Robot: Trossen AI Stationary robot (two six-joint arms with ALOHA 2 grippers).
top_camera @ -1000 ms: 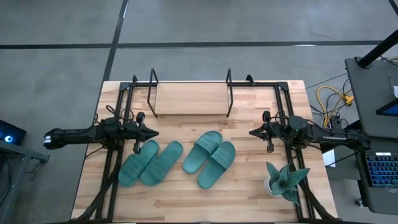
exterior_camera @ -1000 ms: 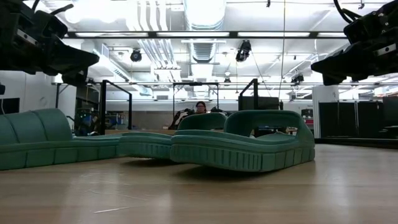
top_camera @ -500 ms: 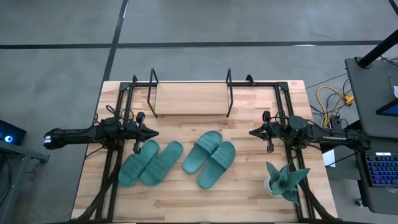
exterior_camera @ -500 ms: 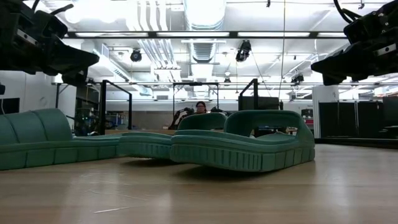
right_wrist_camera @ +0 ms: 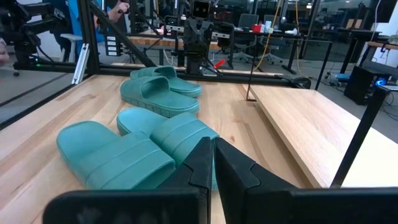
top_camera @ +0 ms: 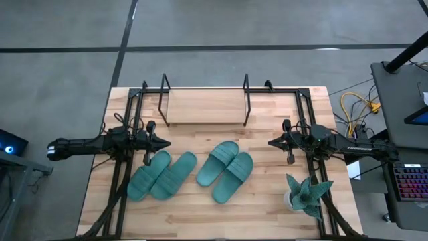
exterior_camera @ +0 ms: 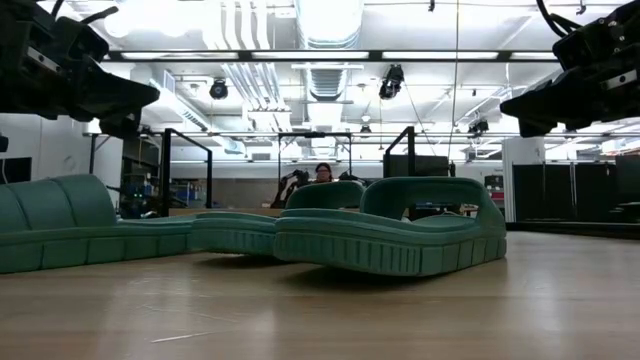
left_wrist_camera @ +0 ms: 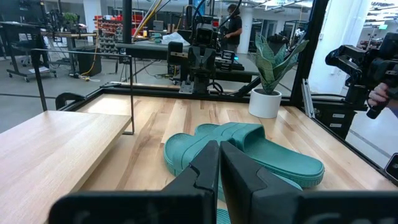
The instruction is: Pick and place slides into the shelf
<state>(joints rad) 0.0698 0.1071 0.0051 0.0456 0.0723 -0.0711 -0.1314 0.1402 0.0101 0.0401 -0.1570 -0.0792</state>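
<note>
Four teal slides lie flat on their soles on the table in two pairs: a left pair [top_camera: 162,176] and a right pair [top_camera: 225,170]. The shelf [top_camera: 204,105], black rods around a light board, stands at the table's far edge with nothing on it. My left gripper [top_camera: 166,143] hovers shut above the table just beyond the left pair. My right gripper [top_camera: 271,142] hovers shut to the right of the right pair. In the left wrist view the right pair [left_wrist_camera: 242,149] lies ahead of the shut fingers [left_wrist_camera: 219,163]; in the right wrist view both pairs [right_wrist_camera: 143,149] show.
A teal spiky plant in a white pot [top_camera: 306,195] stands at the table's near right corner, close to my right arm. Black frame rails [top_camera: 127,161] run along both table sides. Bare wood lies between the slides and the shelf.
</note>
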